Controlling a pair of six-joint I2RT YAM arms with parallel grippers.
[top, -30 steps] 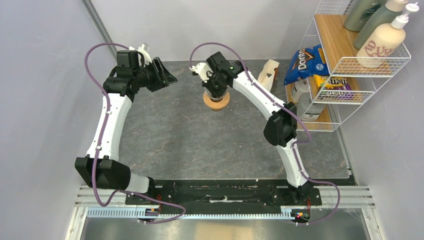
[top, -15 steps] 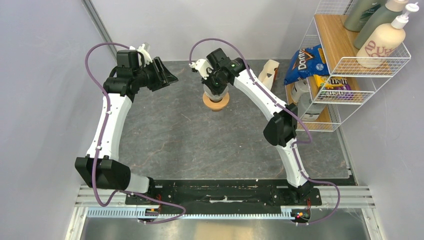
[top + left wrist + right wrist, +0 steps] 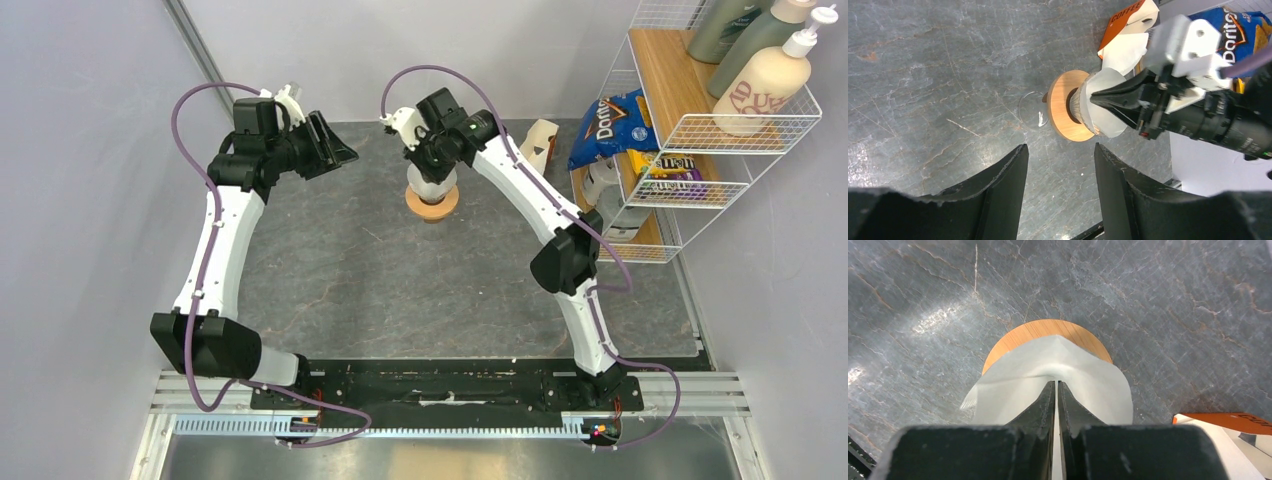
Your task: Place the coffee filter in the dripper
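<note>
The dripper (image 3: 432,204) stands at the back middle of the table, its round wooden ring (image 3: 1060,112) over clear glass (image 3: 1032,107). My right gripper (image 3: 432,165) hangs straight over it, shut and empty above the coffee filter (image 3: 1048,370), a white paper cone sitting in the dripper. In the left wrist view the coffee filter (image 3: 1105,107) points its narrow end into the ring's opening. From the right wrist, the paper covers most of the ring (image 3: 1038,330). My left gripper (image 3: 335,150) is open and holds nothing, raised to the left of the dripper.
An orange-and-white coffee filter box (image 3: 538,145) lies right of the dripper. A Doritos bag (image 3: 610,125) and a wire shelf (image 3: 700,130) with bottles and snacks stand at the far right. Grey walls close the back and left.
The right gripper has shifted slightly back and up without the filter, so more paper shows above the ring. The left arm has stayed put.
</note>
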